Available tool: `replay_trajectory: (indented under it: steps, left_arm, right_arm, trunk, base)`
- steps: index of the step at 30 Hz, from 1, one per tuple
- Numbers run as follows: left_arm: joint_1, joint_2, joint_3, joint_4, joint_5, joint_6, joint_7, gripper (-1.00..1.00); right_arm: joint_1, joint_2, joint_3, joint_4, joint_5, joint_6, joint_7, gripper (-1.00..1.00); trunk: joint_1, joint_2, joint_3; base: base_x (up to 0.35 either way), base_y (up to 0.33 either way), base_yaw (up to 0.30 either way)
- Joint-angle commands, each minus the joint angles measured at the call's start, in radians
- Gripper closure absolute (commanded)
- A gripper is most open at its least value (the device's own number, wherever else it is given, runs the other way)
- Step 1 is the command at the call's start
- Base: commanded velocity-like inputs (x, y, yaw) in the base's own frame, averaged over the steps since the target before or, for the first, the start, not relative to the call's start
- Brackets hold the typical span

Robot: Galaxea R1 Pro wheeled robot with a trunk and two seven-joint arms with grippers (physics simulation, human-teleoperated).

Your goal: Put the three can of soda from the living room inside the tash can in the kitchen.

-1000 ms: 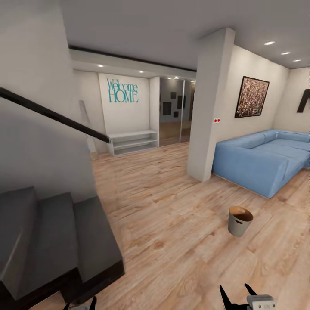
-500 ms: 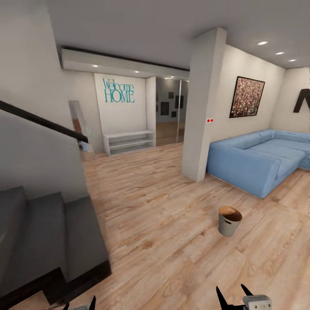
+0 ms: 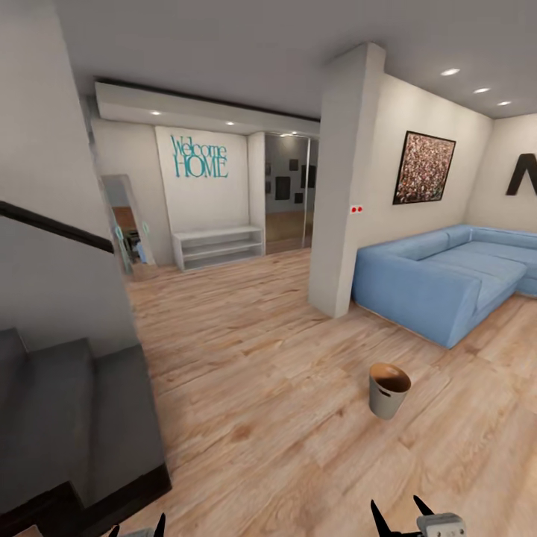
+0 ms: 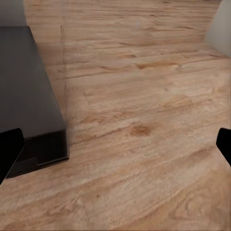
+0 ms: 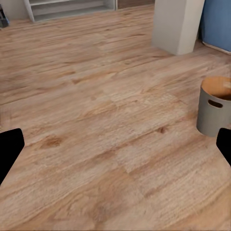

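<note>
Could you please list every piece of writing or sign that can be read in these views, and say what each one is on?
"Welcome HOME": teal lettering on the white wall panel above the low white shelf.
No writing shows on the trash can, nor on the framed picture above the blue sofa.
The two red dots on the pillar carry no readable text.

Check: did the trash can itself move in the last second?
No. The trash can keeps its spot relative to the pillar and blue sofa; the whole view shifted, so the camera moved.
</note>
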Motion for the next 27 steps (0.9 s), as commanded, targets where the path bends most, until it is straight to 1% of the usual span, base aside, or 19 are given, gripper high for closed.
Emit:
replay_trajectory:
  steps: [1, 8, 12, 27]
  left_arm:
    - [0.000, 0.000, 0.000, 0.000, 0.000, 0.000, 0.000, -1.00]
    - [0.000, 0.000, -0.001, 0.000, 0.000, 0.000, 0.000, -1.00]
    - [0.000, 0.000, -0.001, 0.000, 0.000, -0.001, 0.000, -1.00]
    - [0.000, -0.001, 0.000, 0.000, 0.000, -0.001, 0.000, -1.00]
  right_arm:
    - [0.000, 0.000, 0.003, 0.001, 0.000, 0.000, 0.000, -1.00]
    - [0.000, -0.001, 0.013, 0.007, 0.000, 0.000, 0.000, -1.00]
    - [0.000, -0.001, 0.013, 0.008, 0.000, 0.000, 0.000, -1.00]
    - [0.000, -0.001, 0.014, 0.011, 0.001, 0.000, 0.000, -1.00]
  trunk:
    - [0.000, 0.000, 0.000]
    - [0.000, 0.000, 0.000]
    - [0.000, 0.000, 0.000]
    - [0.000, 0.000, 0.000]
  base:
    - [0.310, -0.084, 0.000]
    - [0.316, -0.041, 0.000]
    - [0.275, -0.130, 0.000]
    - [0.159, -0.268, 0.000]
